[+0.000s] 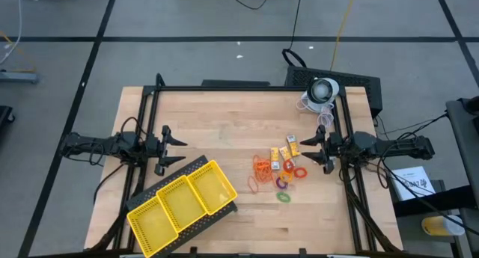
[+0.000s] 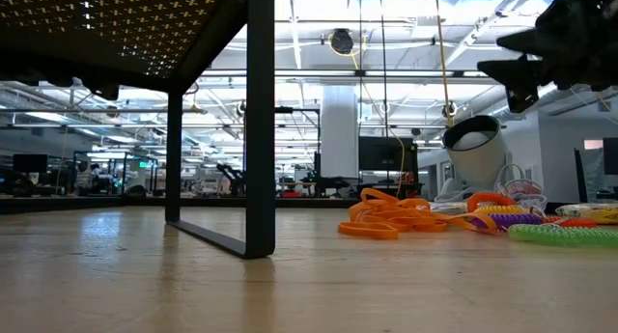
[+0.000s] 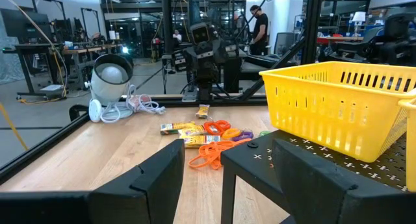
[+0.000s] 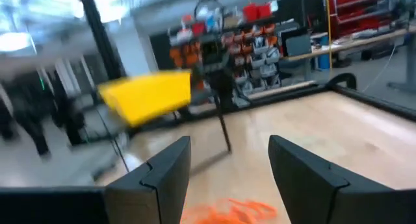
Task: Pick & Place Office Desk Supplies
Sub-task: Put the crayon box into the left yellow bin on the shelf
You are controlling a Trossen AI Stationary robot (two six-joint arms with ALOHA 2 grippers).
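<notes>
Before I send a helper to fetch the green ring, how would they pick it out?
Start at the yellow tray on the table's left, then cross to the pile of small supplies near the right gripper. The green ring lies at the pile's near edge, the only green piece there.

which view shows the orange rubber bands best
The low view: the orange rubber bands lie large and unobstructed on the table. The high view shows them tiny, beside the rings. The left wrist view shows them farther off; the right wrist view catches only a blurred edge.

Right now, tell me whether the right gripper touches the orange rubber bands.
Apart. The high view shows small yellow boxes and rings between the right gripper and the orange rubber bands, its fingers open and empty.
</notes>
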